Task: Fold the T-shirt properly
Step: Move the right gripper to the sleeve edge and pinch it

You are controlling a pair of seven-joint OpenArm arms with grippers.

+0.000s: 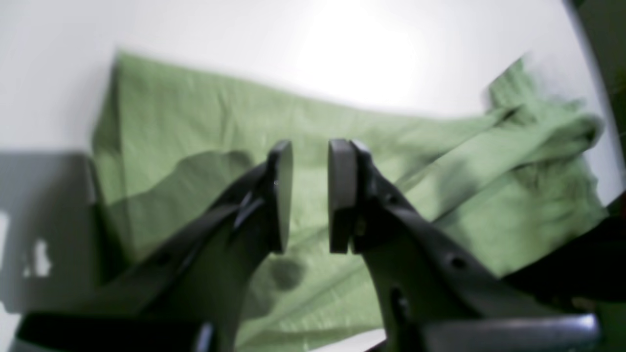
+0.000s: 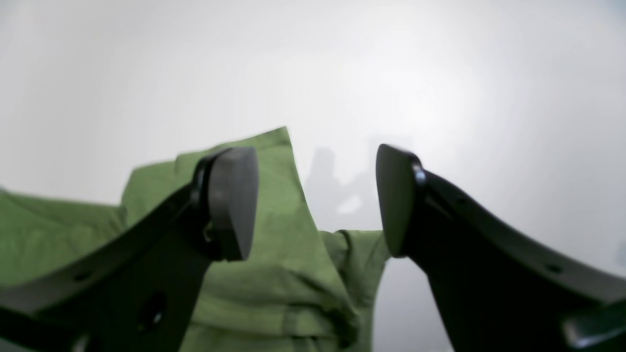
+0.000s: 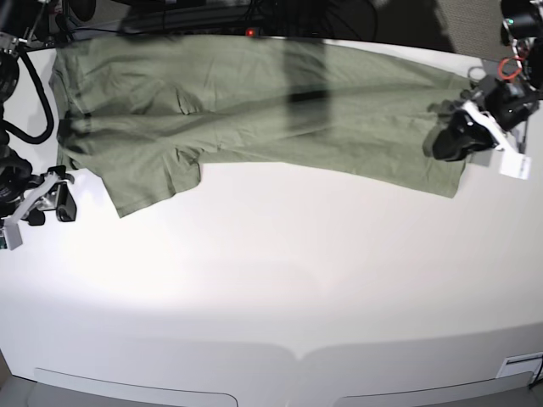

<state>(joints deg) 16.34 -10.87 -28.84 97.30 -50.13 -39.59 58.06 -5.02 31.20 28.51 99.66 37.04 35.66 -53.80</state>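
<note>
T-shirt [image 3: 254,102]: We see the green garment spread lengthwise across the far part of the white table [image 3: 271,280], folded into a long band, wrinkled, with one sleeve flap hanging toward the near side at the base view's left end.

Table: We see it white and glossy, with a bright glare patch near the T-shirt's far edge in the left wrist view.

Right gripper [image 2: 315,200]: We find it off the T-shirt's sleeve end, at the base view's left edge, apart from the cloth. Its jaws stand wide apart with nothing between them; through the gap we see bare table and a corner of the T-shirt's fabric below.

Left gripper [image 1: 309,195]: We find it at the T-shirt's other end, at the base view's right, hovering over that end of the cloth. Its two pads [image 1: 342,195] stand parted by a narrow gap, and we see no fabric pinched between them; the T-shirt lies beneath, blurred.

Shadows: We see the left gripper's dark shadow falling on the T-shirt just under its fingers, and a broad vertical shadow band crossing the T-shirt's middle in the base view.

Cables: We see black cables [image 3: 25,93] looping beside the T-shirt's sleeve end, at the base view's far left.
</note>
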